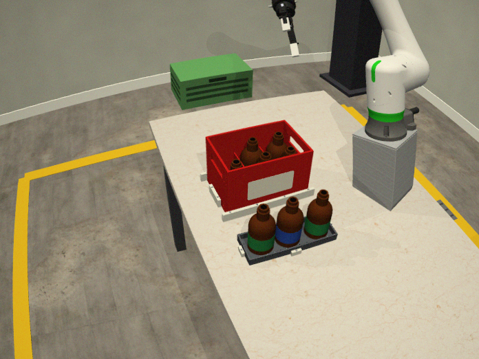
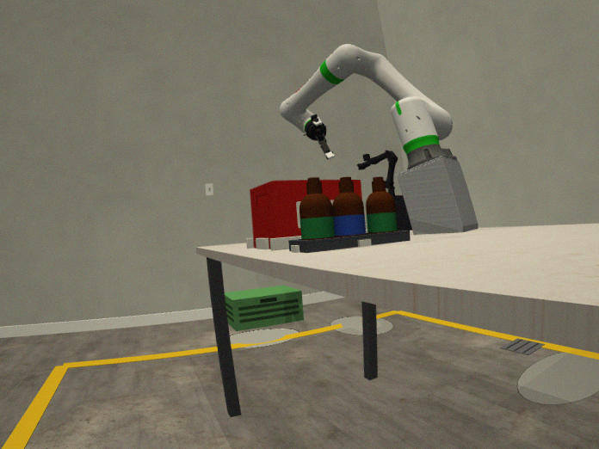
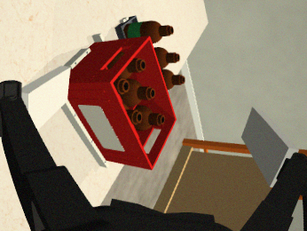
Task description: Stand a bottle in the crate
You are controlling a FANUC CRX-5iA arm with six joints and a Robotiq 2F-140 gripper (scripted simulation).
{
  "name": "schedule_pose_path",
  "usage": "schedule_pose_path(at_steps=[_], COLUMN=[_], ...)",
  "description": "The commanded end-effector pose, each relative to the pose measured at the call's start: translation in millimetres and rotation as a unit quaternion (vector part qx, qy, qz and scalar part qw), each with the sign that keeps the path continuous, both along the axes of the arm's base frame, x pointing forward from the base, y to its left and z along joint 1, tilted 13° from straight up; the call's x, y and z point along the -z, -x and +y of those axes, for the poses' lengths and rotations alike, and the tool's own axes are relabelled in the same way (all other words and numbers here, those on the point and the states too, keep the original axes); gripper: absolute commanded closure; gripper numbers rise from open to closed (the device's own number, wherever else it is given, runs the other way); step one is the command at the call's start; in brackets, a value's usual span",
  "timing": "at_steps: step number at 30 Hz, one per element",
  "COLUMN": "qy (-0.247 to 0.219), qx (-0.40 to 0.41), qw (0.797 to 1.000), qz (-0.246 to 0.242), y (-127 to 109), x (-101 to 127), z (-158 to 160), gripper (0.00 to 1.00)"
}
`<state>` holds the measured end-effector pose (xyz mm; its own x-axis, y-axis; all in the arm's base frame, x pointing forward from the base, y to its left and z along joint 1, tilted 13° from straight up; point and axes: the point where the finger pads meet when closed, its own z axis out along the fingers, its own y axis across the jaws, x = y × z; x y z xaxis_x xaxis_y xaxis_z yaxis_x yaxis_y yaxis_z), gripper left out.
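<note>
In the top view we see the open red crate (image 1: 237, 189) (image 2: 273, 212) (image 3: 86, 82) sitting level on the pale stone-patterned surface (image 1: 347, 294) (image 2: 484, 251) (image 3: 27, 40). Five brown bottles in its cells (image 1: 251, 155) (image 3: 144, 92) show their necks, and the far left cell looks vacant to us. The shallow dark tray (image 1: 270, 256) (image 2: 333, 244) (image 3: 121, 31) lies near the crate, carrying three brown bottles with coloured labels (image 1: 290, 220) (image 2: 348, 207) (image 3: 151, 32), two green and one blue. The black claw with pale pads (image 1: 290, 37) (image 2: 323, 138) (image 3: 157, 120) is well apart from them, its fingers spread and holding nothing

From the exterior view we find all three tray bottles upright, and the claw up above the crate's height. The crate's wall hides its contents from us here

In the wrist view the fingers stand wide apart on either side, with nothing between them. We count five necks inside the crate and three bottles beyond it. By our reckoning the transfer has yet to be made: one tray bottle must be gripped, lifted, stood in the sixth cell and released, leaving two upright and still on the tray
</note>
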<state>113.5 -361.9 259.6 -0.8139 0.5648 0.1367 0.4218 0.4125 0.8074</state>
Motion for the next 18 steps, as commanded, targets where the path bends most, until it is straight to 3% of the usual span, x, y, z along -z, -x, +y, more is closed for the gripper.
schedule_pose_path(at_steps=[1,4,8,11,13,18], qy=[0.002,0.012,0.026,0.030,0.051,0.077], qx=[0.002,0.005,0.008,0.009,0.013,0.018], qw=[0.999,0.994,0.987,0.986,0.976,0.965], qz=[0.044,0.108,0.156,0.165,0.211,0.252], y=[-18.3,-43.0,-59.7,-62.8,-77.9,-91.2], x=[11.1,28.3,41.8,44.5,58.4,71.8], z=[8.2,22.0,33.2,35.4,46.9,57.8], gripper=[0.00,0.00,0.00,0.00,0.00,0.00])
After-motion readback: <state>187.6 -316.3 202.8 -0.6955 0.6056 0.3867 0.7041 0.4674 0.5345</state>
